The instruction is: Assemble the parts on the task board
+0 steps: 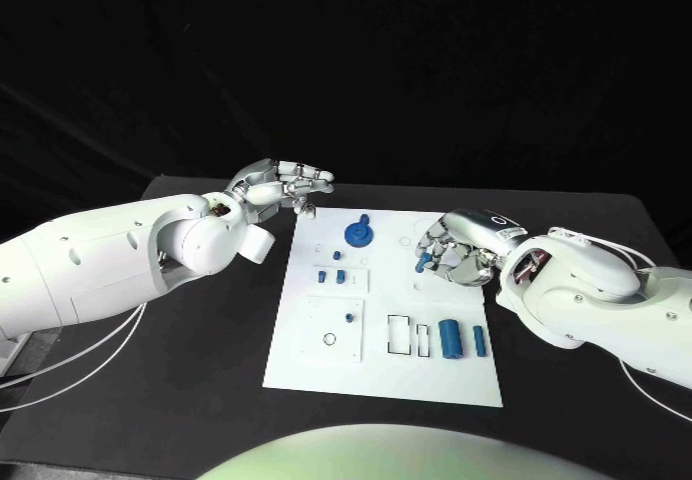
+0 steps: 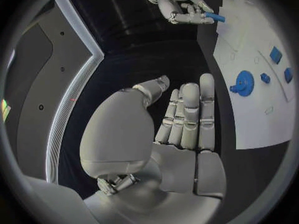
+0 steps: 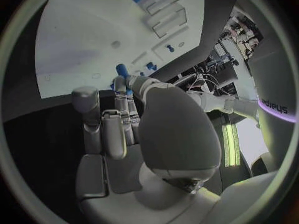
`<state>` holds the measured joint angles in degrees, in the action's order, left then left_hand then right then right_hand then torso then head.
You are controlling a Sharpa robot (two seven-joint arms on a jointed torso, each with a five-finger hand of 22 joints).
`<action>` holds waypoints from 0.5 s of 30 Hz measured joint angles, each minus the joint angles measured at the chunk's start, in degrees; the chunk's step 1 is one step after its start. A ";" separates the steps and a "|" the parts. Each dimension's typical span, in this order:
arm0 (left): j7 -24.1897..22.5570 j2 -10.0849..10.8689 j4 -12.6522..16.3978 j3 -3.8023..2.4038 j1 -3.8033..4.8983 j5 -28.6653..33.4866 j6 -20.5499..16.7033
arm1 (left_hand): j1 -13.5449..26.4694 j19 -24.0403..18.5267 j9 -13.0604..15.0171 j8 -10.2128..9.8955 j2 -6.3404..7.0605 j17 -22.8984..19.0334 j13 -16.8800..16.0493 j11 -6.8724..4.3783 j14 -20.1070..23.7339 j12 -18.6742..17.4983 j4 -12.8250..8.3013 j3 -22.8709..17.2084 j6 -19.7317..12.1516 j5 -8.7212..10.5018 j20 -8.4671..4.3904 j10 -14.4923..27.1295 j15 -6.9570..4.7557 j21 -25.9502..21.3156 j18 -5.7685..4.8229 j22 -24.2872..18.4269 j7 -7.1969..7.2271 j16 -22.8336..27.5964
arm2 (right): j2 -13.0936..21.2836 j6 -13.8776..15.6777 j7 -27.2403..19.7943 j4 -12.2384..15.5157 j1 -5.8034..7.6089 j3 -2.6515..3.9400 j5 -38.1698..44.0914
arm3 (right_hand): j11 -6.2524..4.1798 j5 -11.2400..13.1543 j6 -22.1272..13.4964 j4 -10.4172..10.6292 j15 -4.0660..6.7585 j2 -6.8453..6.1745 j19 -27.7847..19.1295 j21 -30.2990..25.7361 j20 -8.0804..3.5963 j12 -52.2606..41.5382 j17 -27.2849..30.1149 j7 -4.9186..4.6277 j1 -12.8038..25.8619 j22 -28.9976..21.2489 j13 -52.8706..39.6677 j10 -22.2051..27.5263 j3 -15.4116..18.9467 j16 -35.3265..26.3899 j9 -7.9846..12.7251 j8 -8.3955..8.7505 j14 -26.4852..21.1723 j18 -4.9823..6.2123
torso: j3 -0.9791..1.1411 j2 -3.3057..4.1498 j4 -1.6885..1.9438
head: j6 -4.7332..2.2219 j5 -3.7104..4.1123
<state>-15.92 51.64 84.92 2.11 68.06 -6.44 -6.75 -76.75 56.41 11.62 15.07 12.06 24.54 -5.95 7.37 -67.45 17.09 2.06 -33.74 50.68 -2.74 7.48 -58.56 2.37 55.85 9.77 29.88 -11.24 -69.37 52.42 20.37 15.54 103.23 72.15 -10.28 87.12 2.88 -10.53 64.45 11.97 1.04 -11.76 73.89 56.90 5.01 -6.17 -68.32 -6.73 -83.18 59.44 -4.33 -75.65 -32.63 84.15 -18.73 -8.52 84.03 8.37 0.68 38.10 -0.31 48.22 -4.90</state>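
Observation:
The white task board [image 1: 310, 350] lies in the middle of the black table. My right hand [image 1: 454, 250] hovers over the board's far right part and pinches a small blue peg [image 1: 428, 262] between thumb and fingertips; the right wrist view shows the peg [image 3: 122, 72] at the fingertips. The left wrist view shows that hand [image 2: 181, 7] with the peg [image 2: 215, 17] too. My left hand [image 1: 281, 185] hangs at the board's far left corner, holding nothing, fingers [image 2: 187, 114] side by side. A round blue part [image 1: 358, 234] sits on the far middle of the board.
Two blue cylinders [image 1: 453, 338] [image 1: 479, 341] lie at the board's near right, beside rectangular slots [image 1: 398, 335]. Small blue pieces [image 1: 323, 275] [image 1: 340, 276] stand left of centre. A small ring [image 1: 330, 339] marks the near left. Black table [image 1: 577, 220] surrounds the board.

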 measured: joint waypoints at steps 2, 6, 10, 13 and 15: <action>0.10 -0.02 -0.01 0.00 0.00 -0.04 0.14 | 0.00 0.00 0.00 0.00 0.00 0.00 0.00 0.00 0.00 0.00 0.00 0.00 0.00 0.00 0.00 0.00 0.00 0.00 0.00 0.00 0.00 0.00 | 0.06 0.15 -0.02 1.23 0.42 0.06 -0.10 | 0.00 0.00 0.01 0.00 0.00 -0.17 0.00 0.00 0.00 0.04 0.00 0.01 0.29 0.01 0.00 0.00 0.00 0.00 0.00 0.00 0.00 0.00 | -0.01 0.00 -0.01 | -0.02 -0.05; 0.18 -0.08 -0.04 0.00 0.00 -0.09 0.29 | 0.00 0.00 0.00 0.00 0.00 0.00 0.00 0.00 0.00 0.00 0.00 0.00 0.00 0.00 0.00 0.00 0.00 0.00 0.00 0.00 0.00 0.00 | -0.98 0.33 -0.09 2.66 0.61 0.08 -0.23 | 0.00 0.02 0.02 0.00 0.00 -0.24 0.00 0.00 0.00 0.04 0.01 0.00 0.36 0.01 0.00 0.00 0.00 0.00 0.00 -0.03 0.00 0.01 | -0.02 0.00 -0.01 | -0.02 -0.20; 0.21 -0.23 -0.07 0.00 0.00 -0.17 0.43 | 0.00 0.00 0.00 0.00 0.00 0.00 0.00 -0.21 0.00 0.00 0.17 0.17 0.00 0.00 0.00 0.20 0.00 0.00 0.00 0.00 0.00 0.00 | -3.74 0.53 -0.29 3.33 0.23 0.11 -0.31 | 0.00 0.03 0.02 0.00 0.00 -0.24 0.00 0.00 0.00 0.04 0.01 0.00 0.36 0.00 0.00 0.00 0.00 0.00 0.00 -0.04 0.00 0.01 | 0.01 0.01 0.02 | 0.12 -0.55; 0.21 -0.39 -0.16 0.00 -0.01 -0.24 0.47 | 0.00 0.00 0.00 0.00 0.00 -0.01 0.00 -0.21 0.00 0.00 0.16 0.16 0.00 0.00 0.00 0.20 0.00 0.00 0.00 0.00 0.00 0.00 | -6.52 0.67 -0.52 3.40 -0.86 0.12 -0.24 | 0.00 0.03 0.02 -0.01 0.00 -0.24 0.00 0.00 0.00 0.04 0.01 0.00 0.36 0.07 -0.01 0.00 0.00 0.00 0.00 -0.04 0.00 0.02 | 0.05 0.01 0.04 | 0.20 -0.87; 0.21 -0.57 -0.21 0.00 -0.01 -0.28 0.49 | 0.00 0.00 0.00 0.00 0.00 -0.01 0.00 -0.21 0.00 0.00 0.16 0.16 0.00 0.00 0.00 0.20 0.00 0.00 0.00 0.00 0.00 0.00 | -8.62 0.72 -0.74 3.43 -1.91 0.10 -0.04 | 0.01 0.04 0.02 -0.16 0.00 -0.24 0.00 0.00 0.00 0.04 0.01 0.00 0.36 0.07 -0.01 0.00 -0.15 0.00 0.00 -0.04 0.00 0.02 | 0.08 0.02 0.04 | 0.26 -1.14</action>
<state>-15.71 51.07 84.70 2.11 68.05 -6.72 -6.26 -76.75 56.41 11.61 15.07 12.06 24.53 -5.94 7.16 -67.46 17.09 2.22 -33.58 50.68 -2.74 7.48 -58.36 2.37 55.85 9.77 29.89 -11.23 -69.37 43.80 21.09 14.80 106.66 70.24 -10.18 87.08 2.88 -10.49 64.47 11.81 1.04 -12.00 73.88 56.90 5.02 -6.13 -68.31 -6.73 -82.82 59.51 -4.33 -75.65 -32.78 84.14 -18.73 -8.56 84.03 8.39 0.76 38.12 -0.26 48.48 -6.04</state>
